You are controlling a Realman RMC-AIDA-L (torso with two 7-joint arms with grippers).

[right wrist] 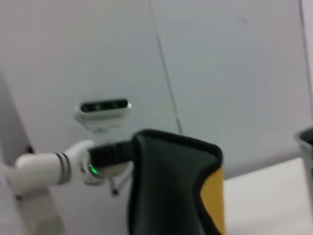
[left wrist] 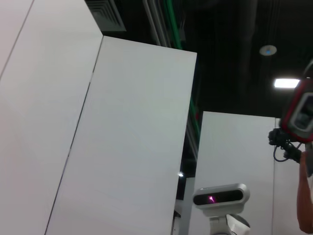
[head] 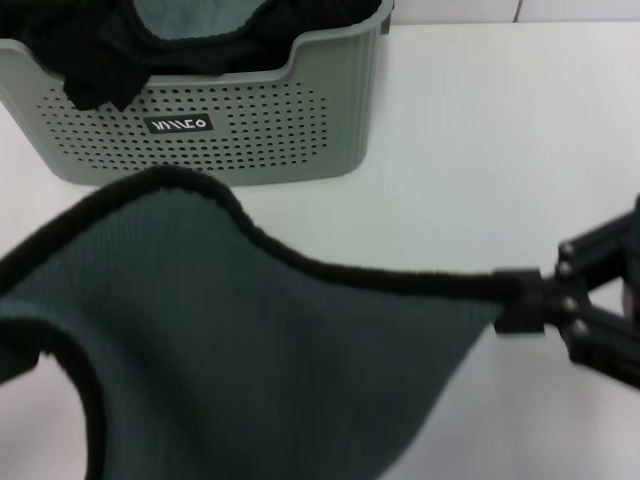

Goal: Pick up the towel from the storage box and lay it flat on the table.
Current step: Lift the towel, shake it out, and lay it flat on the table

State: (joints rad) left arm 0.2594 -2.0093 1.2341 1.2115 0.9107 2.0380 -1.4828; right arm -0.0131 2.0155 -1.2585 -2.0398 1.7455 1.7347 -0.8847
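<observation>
Head view, foreground: the dark teal-green fuzzy towel with black piping edge (head: 230, 340) hangs spread above the plain smooth white tabletop (head: 500, 150), stretched from the picture's left edge to the right. The black right gripper (head: 520, 302) is closed on the towel's right corner, its fingers pinching the piped edge. The towel's left end runs out of the picture; the left gripper appears in the right wrist view.

Head view, background: the pale sage-green plastic storage basket with perforated sides and a small white logo (head: 230, 130) stands on the tabletop beyond the towel, apart from it. Black fabric (head: 100, 60) drapes over its rim, and a second greenish cloth lies inside.

Right wrist view only: the towel (right wrist: 166, 191) seen edge-on, with a yellow cloth face (right wrist: 213, 196) behind it, and a white arm (right wrist: 49, 169) beyond, near a wall.

Left wrist view only: white wall panels (left wrist: 122, 147) and a dark ceiling.
</observation>
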